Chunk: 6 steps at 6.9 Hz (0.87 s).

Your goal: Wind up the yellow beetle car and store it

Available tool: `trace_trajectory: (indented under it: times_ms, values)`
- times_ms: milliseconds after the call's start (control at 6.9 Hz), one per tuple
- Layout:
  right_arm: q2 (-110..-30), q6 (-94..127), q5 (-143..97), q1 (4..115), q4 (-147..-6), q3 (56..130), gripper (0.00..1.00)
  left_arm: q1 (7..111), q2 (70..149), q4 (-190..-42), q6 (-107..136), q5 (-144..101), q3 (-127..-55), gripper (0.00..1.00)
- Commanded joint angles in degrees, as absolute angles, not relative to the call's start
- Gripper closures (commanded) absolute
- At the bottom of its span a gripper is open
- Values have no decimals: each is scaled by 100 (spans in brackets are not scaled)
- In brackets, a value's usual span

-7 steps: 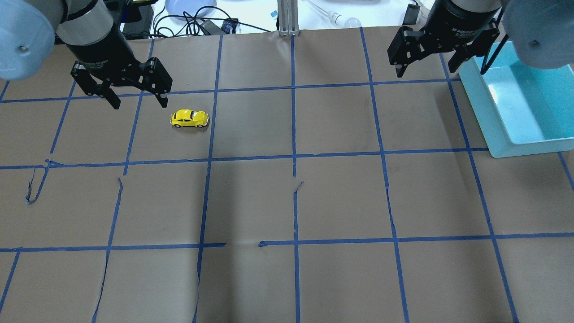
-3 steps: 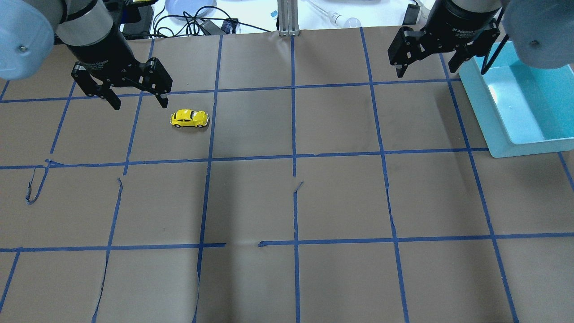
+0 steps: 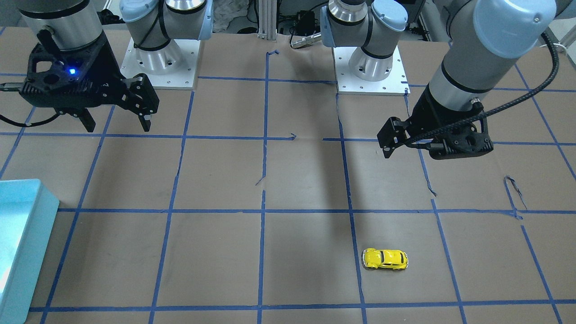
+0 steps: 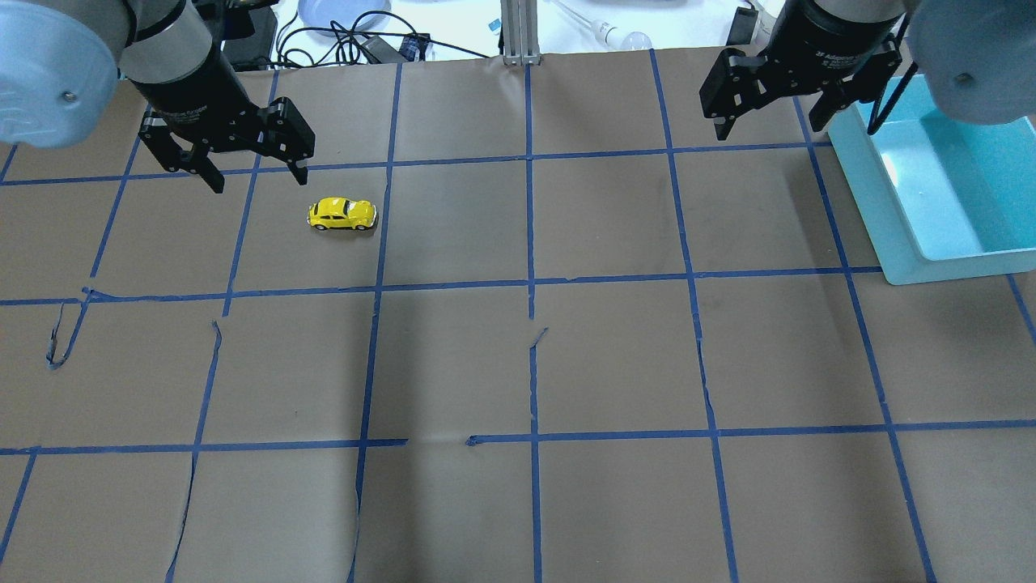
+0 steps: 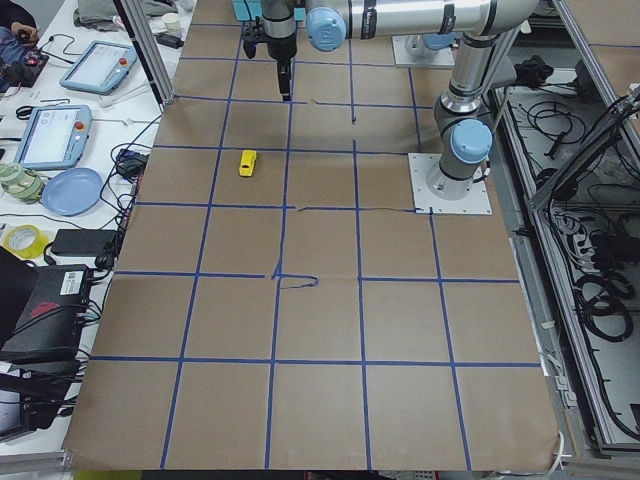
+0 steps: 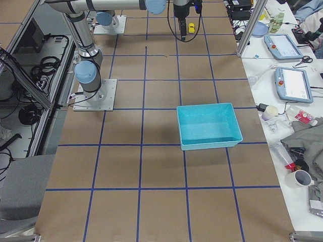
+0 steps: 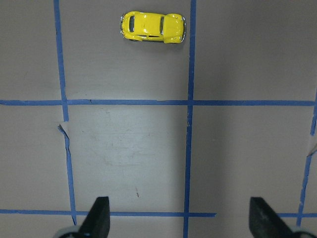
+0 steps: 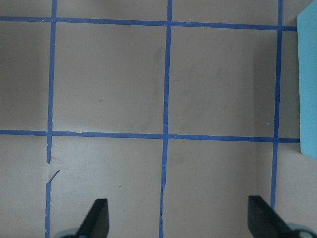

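Observation:
The yellow beetle car (image 4: pixel 341 214) stands on its wheels on the brown paper, side-on in the overhead view; it also shows in the front view (image 3: pixel 385 259) and at the top of the left wrist view (image 7: pixel 152 27). My left gripper (image 4: pixel 259 180) is open and empty, raised above the table, a little to the left of and beyond the car. Its fingertips (image 7: pixel 99 213) frame bare paper. My right gripper (image 4: pixel 769 123) is open and empty, hovering far right next to the teal bin (image 4: pixel 890 219).
The teal bin (image 3: pixel 22 252) is empty and sits on the right part of the table; its wall shows in the right wrist view (image 8: pixel 309 74). Blue tape lines grid the paper, torn in places. Cables, a plate and tablets lie beyond the far edge.
My left gripper has shifted slightly right and farther from the camera, closer to the car. The car and my right arm have not moved.

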State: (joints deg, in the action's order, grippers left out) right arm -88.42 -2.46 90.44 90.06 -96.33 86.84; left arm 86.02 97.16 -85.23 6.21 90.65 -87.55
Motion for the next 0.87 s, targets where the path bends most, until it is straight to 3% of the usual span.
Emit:
trace_trajectory:
  times_ms: [0,290,725]
  values:
    - [-8842,-246,9044,9000,-9633,8684,0,8596,9860,-7433,2911,9053,-9121,0]
    - [-8842,-246,9044,9009,-9633,8684,0,8413,10036,-6201,4111,9114,-9552,0]
    - [-8842,-246,9053,9009,-9633,8684,0,8314,10684,-5742,5897,9071,-9949,0]
